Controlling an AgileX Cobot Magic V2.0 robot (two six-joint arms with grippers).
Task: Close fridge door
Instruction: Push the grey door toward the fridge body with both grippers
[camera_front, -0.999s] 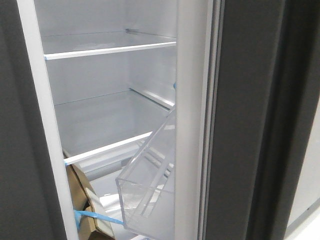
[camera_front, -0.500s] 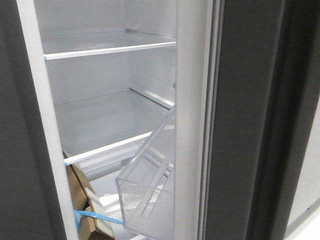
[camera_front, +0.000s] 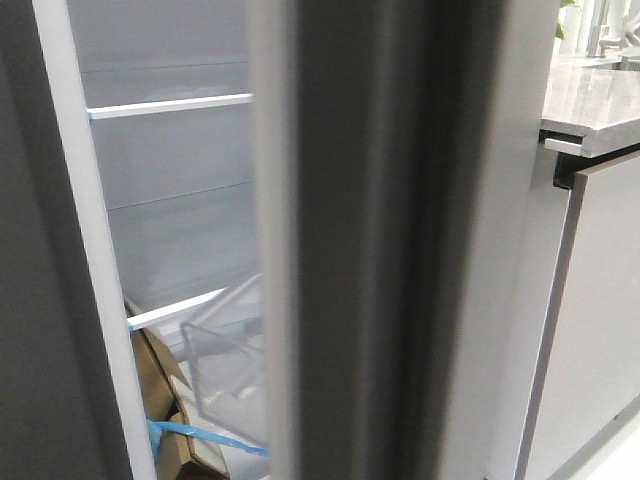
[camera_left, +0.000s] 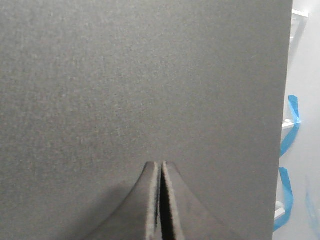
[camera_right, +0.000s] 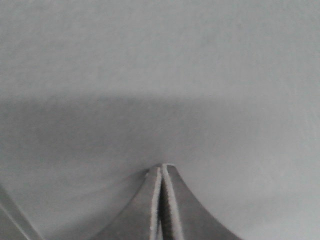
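The fridge door (camera_front: 400, 250) is a blurred charcoal panel seen nearly edge-on across the middle of the front view, with a white inner edge and its clear door bin (camera_front: 225, 340) showing at its left. A gap to the white fridge interior remains on the left. My right gripper (camera_right: 161, 166) is shut, its tips against a flat grey surface (camera_right: 160, 75) that fills its view, apparently the door's outer face. My left gripper (camera_left: 161, 164) is shut, its tips at a matte charcoal panel (camera_left: 140, 75). Neither gripper shows in the front view.
A fixed dark panel (camera_front: 30, 300) with a pale strip (camera_front: 90, 250) stands at the left. Inside are white shelves (camera_front: 170, 105), a cardboard box (camera_front: 160, 390) and blue tape (camera_front: 200, 437). A pale cabinet front (camera_front: 600, 330) under a countertop (camera_front: 595, 105) stands at the right.
The fridge door has swung left toward the fridge opening, narrowing the gap. It now covers most of the interior and uncovers the cabinet and countertop at the right.
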